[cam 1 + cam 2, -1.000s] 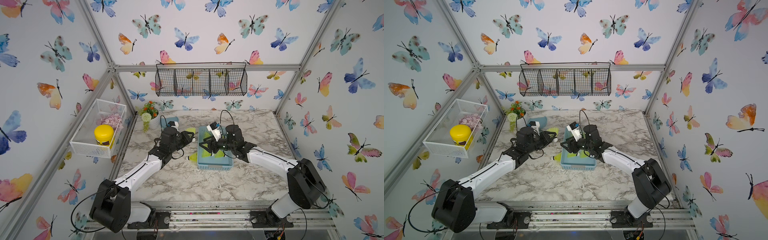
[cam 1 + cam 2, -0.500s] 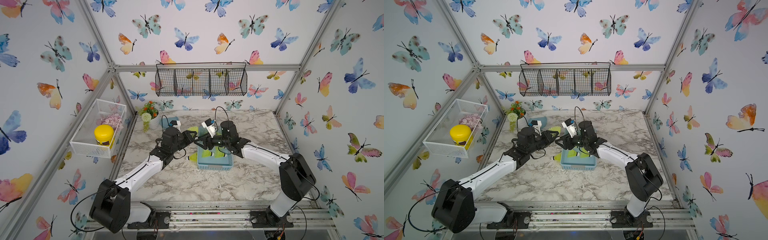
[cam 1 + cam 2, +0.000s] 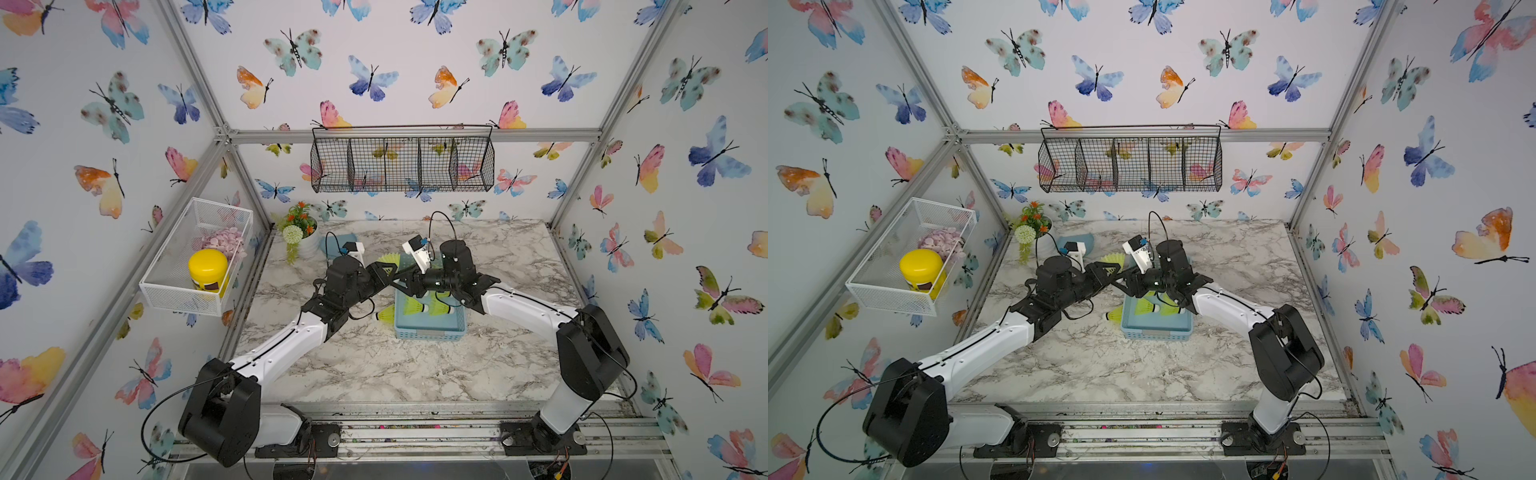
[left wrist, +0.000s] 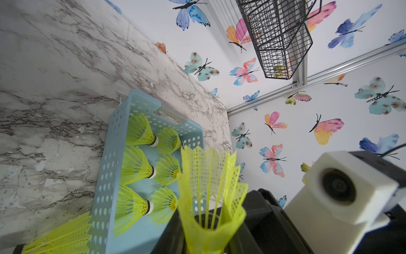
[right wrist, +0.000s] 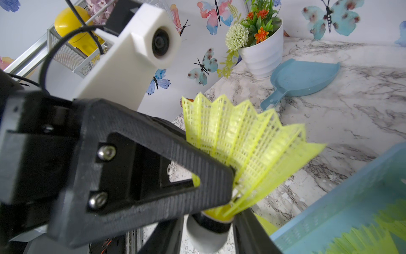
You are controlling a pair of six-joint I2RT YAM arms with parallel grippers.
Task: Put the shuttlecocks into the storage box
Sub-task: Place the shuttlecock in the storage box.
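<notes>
Shuttlecocks [image 4: 137, 166]: six in the storage box [image 4: 103, 167], one beside it, one clamped by its skirt in the left gripper [image 3: 390, 274], just off the box. Right gripper [image 5: 207, 235] straddles the cork; grip undeterminable. We would seat those jaws squarely before left releases.

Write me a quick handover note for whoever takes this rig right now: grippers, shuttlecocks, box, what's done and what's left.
Left gripper: shut on the skirt of the held shuttlecock, raised near the storage box.
Right gripper: fingers either side of that shuttlecock's white tip; whether it grips is unclear.
Done: six shuttlecocks lie in the box.
Left: the held one, plus the loose shuttlecock on the table beside the box.
</notes>
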